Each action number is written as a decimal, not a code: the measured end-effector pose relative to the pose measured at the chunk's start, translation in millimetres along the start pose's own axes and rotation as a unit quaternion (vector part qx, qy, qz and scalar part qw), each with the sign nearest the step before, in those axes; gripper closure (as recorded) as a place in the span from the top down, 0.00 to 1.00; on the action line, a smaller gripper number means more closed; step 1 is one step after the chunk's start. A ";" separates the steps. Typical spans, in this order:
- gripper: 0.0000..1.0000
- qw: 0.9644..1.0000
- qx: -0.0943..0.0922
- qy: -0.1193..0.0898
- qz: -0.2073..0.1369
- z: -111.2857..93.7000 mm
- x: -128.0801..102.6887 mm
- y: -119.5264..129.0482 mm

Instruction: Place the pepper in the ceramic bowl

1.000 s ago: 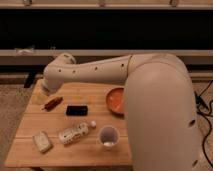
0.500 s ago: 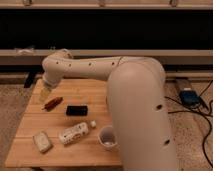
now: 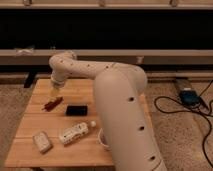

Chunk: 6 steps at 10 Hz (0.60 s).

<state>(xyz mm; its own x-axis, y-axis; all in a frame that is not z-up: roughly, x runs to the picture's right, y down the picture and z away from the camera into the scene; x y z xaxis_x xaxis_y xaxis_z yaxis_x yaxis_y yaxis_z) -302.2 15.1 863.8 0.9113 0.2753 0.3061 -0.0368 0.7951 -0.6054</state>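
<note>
Red pepper (image 3: 52,104): one; claw (image 3: 55,93) close above it, grip state unclear; one black block (image 3: 76,109), one bottle (image 3: 75,132).

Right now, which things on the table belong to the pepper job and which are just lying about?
For the job: pepper; gripper, just above it; ceramic bowl, not in sight.
Lying about: black block; small bottle on its side; white packet; white cup, partly behind the arm.
</note>
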 end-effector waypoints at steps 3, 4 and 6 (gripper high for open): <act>0.80 0.999 -0.004 0.029 -0.035 25.0 -13.2 3.5; 0.80 0.998 -0.006 0.040 -0.045 33.1 -14.2 4.9; 0.80 0.997 -0.013 0.053 -0.059 50.4 -16.3 10.1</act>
<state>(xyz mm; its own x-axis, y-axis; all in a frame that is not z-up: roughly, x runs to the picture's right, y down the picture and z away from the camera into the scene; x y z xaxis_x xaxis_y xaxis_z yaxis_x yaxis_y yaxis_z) -338.0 45.9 889.8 0.9467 0.1205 0.2988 0.0837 0.8037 -0.5891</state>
